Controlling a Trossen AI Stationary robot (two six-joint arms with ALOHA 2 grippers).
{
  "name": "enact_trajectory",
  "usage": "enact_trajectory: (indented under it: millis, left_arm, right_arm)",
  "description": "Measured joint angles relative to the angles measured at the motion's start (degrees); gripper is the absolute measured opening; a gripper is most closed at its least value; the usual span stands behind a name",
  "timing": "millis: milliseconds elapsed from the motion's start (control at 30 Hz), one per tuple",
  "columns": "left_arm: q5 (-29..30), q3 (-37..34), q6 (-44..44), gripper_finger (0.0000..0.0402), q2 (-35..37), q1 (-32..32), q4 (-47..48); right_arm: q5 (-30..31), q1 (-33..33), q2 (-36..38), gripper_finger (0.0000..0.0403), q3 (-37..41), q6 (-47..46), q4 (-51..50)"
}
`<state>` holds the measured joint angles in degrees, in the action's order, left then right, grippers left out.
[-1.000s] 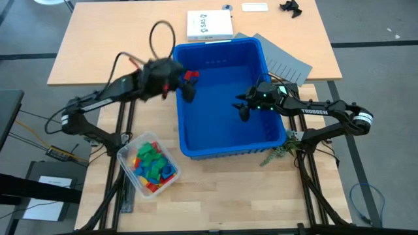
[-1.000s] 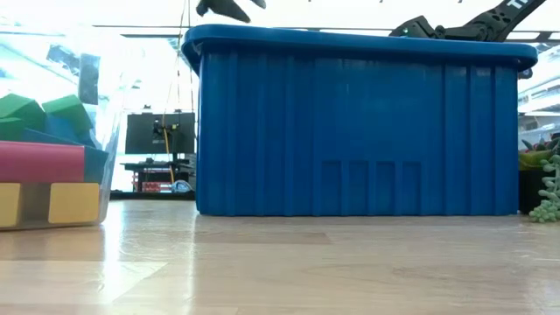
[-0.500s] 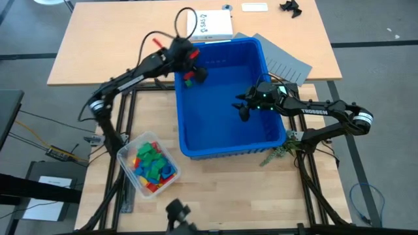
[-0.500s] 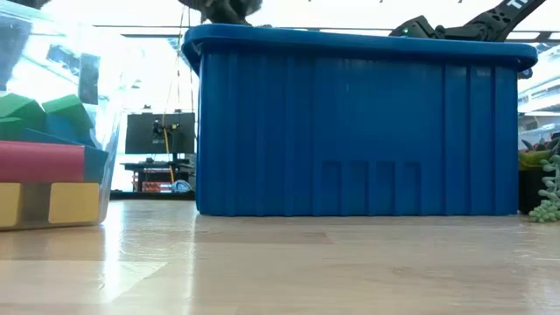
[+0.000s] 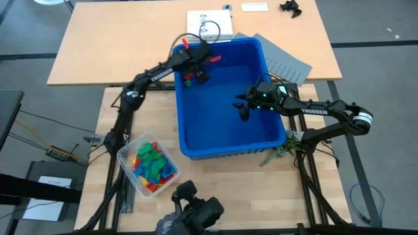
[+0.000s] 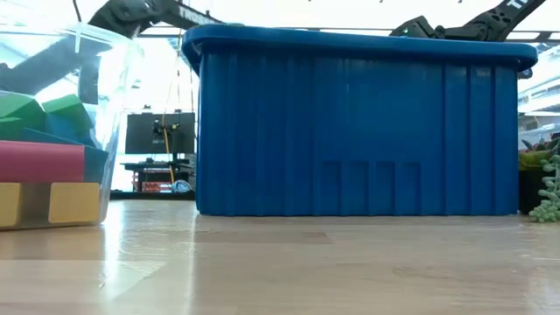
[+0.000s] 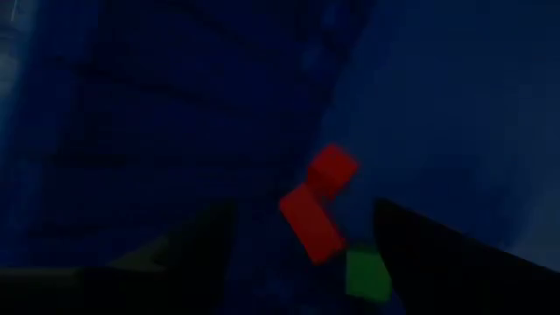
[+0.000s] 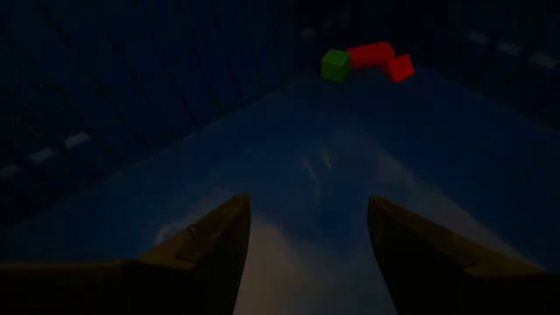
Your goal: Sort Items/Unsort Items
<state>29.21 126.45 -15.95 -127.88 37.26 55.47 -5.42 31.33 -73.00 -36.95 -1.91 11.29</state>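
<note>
Two red blocks [image 7: 317, 203] and a green block [image 7: 367, 273] lie on the floor of the blue bin [image 5: 228, 149], in its far left corner [image 5: 189, 78]. They also show in the right wrist view: green block [image 8: 335, 64], red blocks [image 8: 378, 58]. My left gripper [image 5: 198, 72] hangs open just above them, slanting down, a finger on either side [image 7: 302, 254]. My right gripper [image 5: 242, 109] hovers open inside the bin's right half [image 8: 306, 254], with nothing between its fingers. Several more items fill a clear container [image 5: 150, 163] left of the bin.
The bin's tall walls [image 6: 350, 131] surround both grippers. A white box [image 5: 209, 25] and grey divider sheets [image 5: 285, 62] lie beyond the bin. A small plant [image 5: 281, 151] stands at its near right corner. A dark device [image 5: 196, 212] sits at the table's near edge.
My left gripper has swung from outside the bin's left wall toward the far edge and the right, over the rim, then down into the far left corner, rolling as it went. It has stayed open. The red and green blocks have not moved.
</note>
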Motion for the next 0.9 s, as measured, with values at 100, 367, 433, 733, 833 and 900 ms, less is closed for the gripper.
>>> enact_trajectory:
  millis: [100,367,433,733,833,900]
  left_arm:
    - [2.9,0.0,-0.3,0.0277,-3.3,-0.1,3.2]
    - [13.6,0.0,-3.7,0.0277,-9.2,-0.1,6.5]
    - [16.0,0.0,-4.9,0.0277,-9.8,-0.2,7.6]
    - [11.1,-2.0,-4.9,0.0277,-10.8,-0.2,11.3]
    - [8.2,-1.8,-4.9,0.0277,-10.7,-1.2,12.9]
    - [5.0,-0.2,-4.1,0.0277,-10.8,-2.3,14.2]
  right_arm:
    - [0.0,0.0,0.0,0.0229,0.0,0.0,-0.4]
    - [0.0,0.0,0.0,0.0229,0.0,0.0,-1.7]
    - [0.0,0.0,0.0,0.0229,0.0,0.0,-2.2]
    - [-0.2,-0.1,0.0,0.0229,0.0,0.0,-2.5]
    - [-0.2,-0.1,0.0,0.0229,-0.1,0.0,-2.5]
    - [-0.2,-0.1,0.0,0.0229,-0.1,0.0,-2.4]
